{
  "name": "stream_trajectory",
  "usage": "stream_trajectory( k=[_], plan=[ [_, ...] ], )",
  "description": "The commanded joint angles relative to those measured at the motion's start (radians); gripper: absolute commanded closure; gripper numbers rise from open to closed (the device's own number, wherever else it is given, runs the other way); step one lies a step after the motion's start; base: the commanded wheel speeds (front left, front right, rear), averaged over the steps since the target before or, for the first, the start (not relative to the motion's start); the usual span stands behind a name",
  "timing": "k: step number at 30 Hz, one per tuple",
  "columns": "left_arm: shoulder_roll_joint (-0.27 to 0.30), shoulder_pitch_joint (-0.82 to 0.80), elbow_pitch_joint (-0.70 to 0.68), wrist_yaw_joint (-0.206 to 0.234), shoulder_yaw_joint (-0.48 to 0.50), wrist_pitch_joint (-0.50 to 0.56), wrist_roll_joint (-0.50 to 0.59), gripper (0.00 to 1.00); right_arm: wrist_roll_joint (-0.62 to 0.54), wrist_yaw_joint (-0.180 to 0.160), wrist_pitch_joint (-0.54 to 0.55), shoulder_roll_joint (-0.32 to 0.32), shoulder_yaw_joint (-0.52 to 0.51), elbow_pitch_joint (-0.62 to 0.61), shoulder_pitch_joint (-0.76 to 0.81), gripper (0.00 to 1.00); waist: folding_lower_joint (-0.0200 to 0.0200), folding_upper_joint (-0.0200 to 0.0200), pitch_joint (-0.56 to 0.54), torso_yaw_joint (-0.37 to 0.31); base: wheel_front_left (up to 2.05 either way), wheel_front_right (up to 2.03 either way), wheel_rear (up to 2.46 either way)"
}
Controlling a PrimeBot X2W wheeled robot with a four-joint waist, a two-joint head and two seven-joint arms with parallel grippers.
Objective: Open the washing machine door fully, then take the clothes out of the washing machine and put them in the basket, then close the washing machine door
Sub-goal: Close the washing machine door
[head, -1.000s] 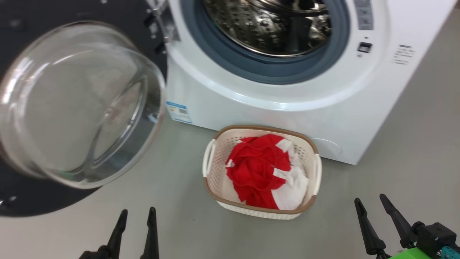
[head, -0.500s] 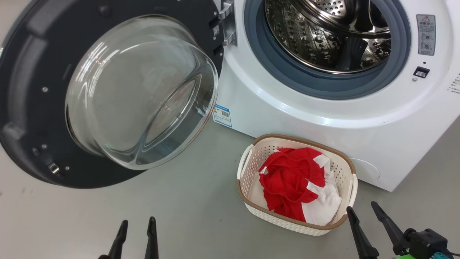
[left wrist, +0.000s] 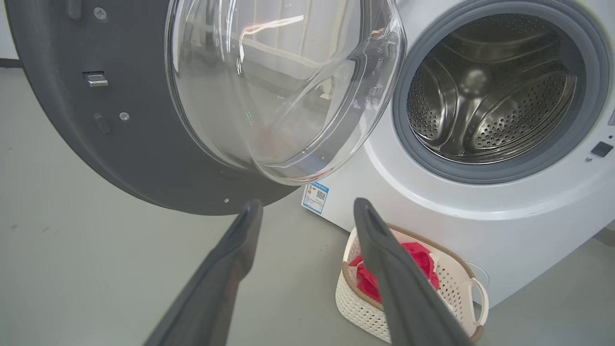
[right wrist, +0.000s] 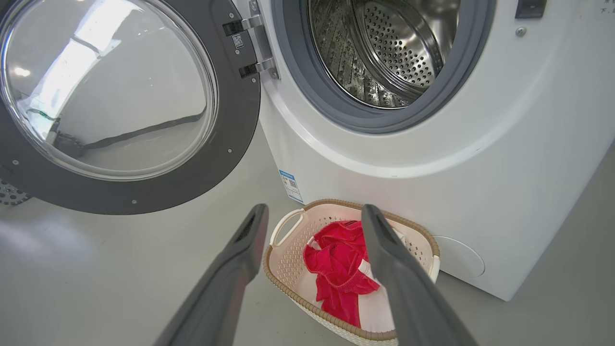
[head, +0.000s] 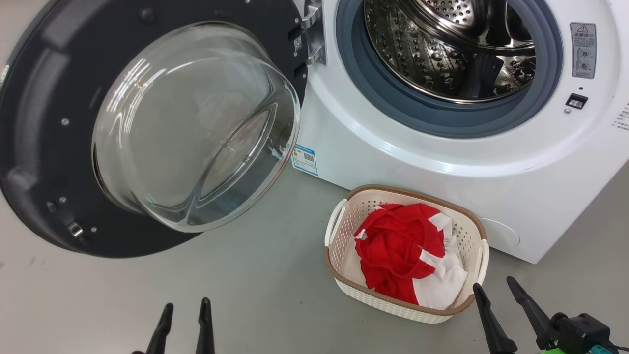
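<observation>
Both jaws spread, empty | left jaws pointing toward washing machine door [left wrist: 120,158] lower rim | right jaws tilted down toward basket [right wrist: 289,259]

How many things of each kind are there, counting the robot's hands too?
Washing machine: 1
Door: 1
Basket: 1
Bundle of clothes: 1
Hands: 2, left hand and right hand
Total: 6

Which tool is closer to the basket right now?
The right tool: open, right beside the near corner of the basket. The left tool is farther off, over floor in front of the open washing machine door.
</observation>
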Motion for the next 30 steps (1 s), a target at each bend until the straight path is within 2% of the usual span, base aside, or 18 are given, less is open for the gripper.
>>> stream_trajectory(
  k=[1, 2, 3, 4, 5, 10, 18, 21, 24, 30],
  plan=[
    [0.008, -0.029, -0.032, -0.001, 0.039, -0.005, -0.003, 0.0, -0.016, 0.008, -0.006, -0.011, 0.026, -0.02, -0.018, 0.0, -0.0001, 0.0, 0.0, 0.0, 0.0, 0.0, 0.0],
    [0.008, -0.033, -0.037, -0.007, 0.043, -0.005, -0.009, 0.14, -0.017, 0.008, -0.006, -0.011, 0.025, -0.019, -0.018, 0.0, -0.0001, 0.0, -0.001, 0.0, 0.0, 0.0, 0.0],
    [0.008, -0.039, -0.044, -0.013, 0.051, -0.005, -0.013, 0.64, -0.017, 0.008, -0.006, -0.009, 0.024, -0.019, -0.018, 0.0, -0.0001, 0.0, -0.003, -0.001, 0.0, 0.0, 0.0],
    [0.008, -0.047, -0.053, -0.019, 0.062, -0.005, -0.016, 0.88, -0.018, 0.008, -0.006, -0.008, 0.023, -0.02, -0.018, 0.0, -0.0001, 0.0, -0.003, -0.001, 0.0, 0.0, 0.0],
    [0.008, -0.057, -0.063, -0.026, 0.075, -0.005, -0.019, 1.0, -0.018, 0.008, -0.006, -0.007, 0.022, -0.02, -0.019, 0.0, -0.0001, 0.0, -0.004, -0.001, 0.0, 0.0, 0.0],
    [0.008, -0.142, -0.132, -0.086, 0.185, -0.005, 0.018, 1.0, -0.022, 0.008, -0.006, -0.002, 0.021, -0.022, -0.019, 0.0, -0.0001, 0.0, -0.006, -0.002, 0.0, 0.0, 0.0],
    [0.022, -0.366, -0.252, -0.18, 0.402, -0.005, 0.072, 1.0, -0.027, 0.008, -0.006, 0.001, 0.024, -0.02, -0.012, 0.0, -0.0001, 0.0, -0.018, -0.007, 0.0, 0.0, 0.0],
    [0.053, -0.451, -0.243, -0.19, 0.449, -0.005, 0.045, 1.0, -0.032, 0.008, -0.006, 0.01, 0.014, -0.022, -0.002, 0.0, -0.0001, 0.0, -0.029, -0.012, 0.0, 0.0, 0.0],
    [0.09, -0.531, -0.207, -0.192, 0.492, -0.005, -0.047, 1.0, -0.037, 0.008, -0.006, 0.022, 0.009, -0.027, 0.004, 0.0, -0.0001, 0.0, -0.036, -0.026, 0.0, 0.0, 0.0],
    [0.25, -0.65, -0.012, -0.192, 0.516, -0.005, -0.205, 1.0, -0.044, 0.008, -0.006, 0.029, 0.006, -0.038, 0.006, 0.0, -0.0001, 0.0, -0.038, -0.056, 0.0, 0.0, 0.0]
  ],
)
